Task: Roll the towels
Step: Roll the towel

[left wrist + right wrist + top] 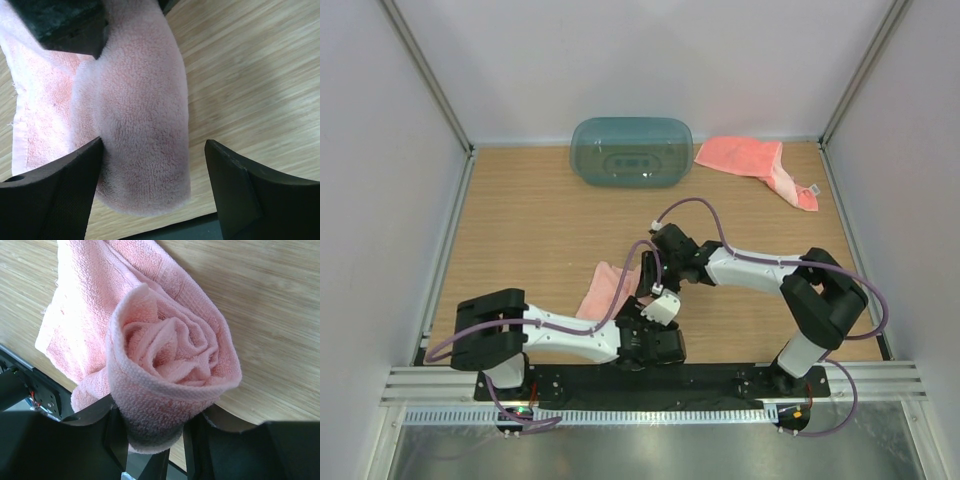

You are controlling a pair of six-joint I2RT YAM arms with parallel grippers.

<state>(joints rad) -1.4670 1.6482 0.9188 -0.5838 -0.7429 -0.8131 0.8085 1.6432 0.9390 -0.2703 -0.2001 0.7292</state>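
A pink towel (604,290) lies near the front middle of the table, partly rolled, with a flat part spread to its left. My right gripper (646,283) is shut on one end of the roll (170,355), and the spiral of that end faces its camera. My left gripper (154,150) is open around the roll's other end (140,125). Its left finger (60,190) touches the roll and its right finger (250,190) stands apart. A second, coral towel (756,162) lies crumpled at the back right.
A teal translucent tub (631,151) stands upright at the back middle. A black strip (650,378) runs along the table's front edge, close under the roll. White walls enclose the left, right and back sides.
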